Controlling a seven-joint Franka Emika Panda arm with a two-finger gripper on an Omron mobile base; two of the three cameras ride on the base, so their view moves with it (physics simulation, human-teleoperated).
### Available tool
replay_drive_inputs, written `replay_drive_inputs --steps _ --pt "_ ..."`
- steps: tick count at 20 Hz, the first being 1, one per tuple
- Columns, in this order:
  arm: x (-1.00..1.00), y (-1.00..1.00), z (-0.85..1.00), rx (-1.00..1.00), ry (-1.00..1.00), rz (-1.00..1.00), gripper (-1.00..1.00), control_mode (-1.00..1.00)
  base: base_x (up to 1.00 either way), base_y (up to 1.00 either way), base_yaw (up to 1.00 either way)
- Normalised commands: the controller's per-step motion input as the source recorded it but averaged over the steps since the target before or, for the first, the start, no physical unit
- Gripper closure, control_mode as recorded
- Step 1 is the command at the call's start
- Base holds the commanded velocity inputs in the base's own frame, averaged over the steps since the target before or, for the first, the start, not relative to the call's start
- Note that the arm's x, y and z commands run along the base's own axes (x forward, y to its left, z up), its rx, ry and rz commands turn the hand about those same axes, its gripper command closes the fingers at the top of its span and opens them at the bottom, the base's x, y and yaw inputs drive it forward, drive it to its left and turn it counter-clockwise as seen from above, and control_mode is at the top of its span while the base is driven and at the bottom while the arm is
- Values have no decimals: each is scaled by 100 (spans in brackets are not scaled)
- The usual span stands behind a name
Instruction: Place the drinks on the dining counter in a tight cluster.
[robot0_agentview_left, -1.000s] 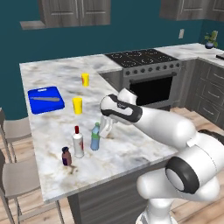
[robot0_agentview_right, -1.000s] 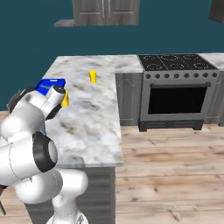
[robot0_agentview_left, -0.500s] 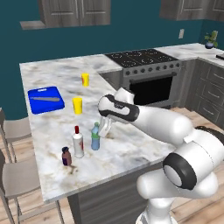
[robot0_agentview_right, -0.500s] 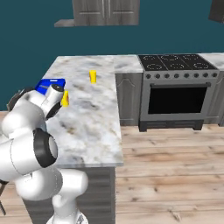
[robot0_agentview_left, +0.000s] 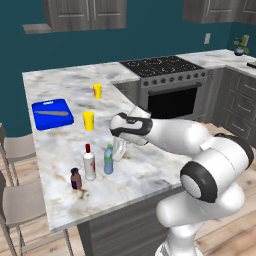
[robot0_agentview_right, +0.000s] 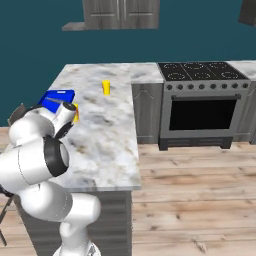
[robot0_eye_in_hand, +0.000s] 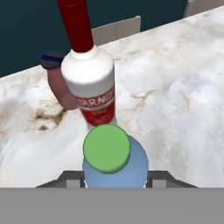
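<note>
A: While the gripper (robot0_agentview_left: 116, 150) is seen low over the white-grey veined marble dining counter (robot0_agentview_left: 145, 172), where are the drinks placed?

B: All three are found near the counter's front edge. The pale blue-green bottle (robot0_agentview_left: 108, 160) is set just beside the tall white bottle with the red cap (robot0_agentview_left: 89, 162); whether they touch cannot be told. The short dark maroon bottle (robot0_agentview_left: 76, 179) is placed a little apart, on the white bottle's far side from the arm.

A: Jaw state?

B: The finger tips are seen either side of the blue-green bottle's body in the hand view, close against it. Clamped or just released cannot be told.

A: Handling?

B: The bottles are judged light and rigid, smooth-walled, so probably slippery. Being narrow and tall, they are easily tipped, the white one most. The body below the shoulder is judged the best hold, not the cap.

A: View differences?

B: The blue-green bottle's cap is read as green from above in the hand view, with the white bottle's red label shown. In the left base view the row of three is laid out, plus two yellow cups (robot0_agentview_left: 88, 120) and a blue cutting board (robot0_agentview_left: 52, 113). In the right base view the bottles are blocked by the arm.
</note>
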Motion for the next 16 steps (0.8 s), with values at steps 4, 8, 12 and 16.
replay_drive_inputs --steps 4,8,12,16 --pt "16 8 -21 0 -1 3 100 -100 0 0 0" --pt "7 19 -8 0 -2 1 100 -100 0 0 0" --pt "7 13 -1 0 -3 1 100 -100 0 0 0" --pt "4 0 -3 -1 -3 0 100 -100 0 0 0"
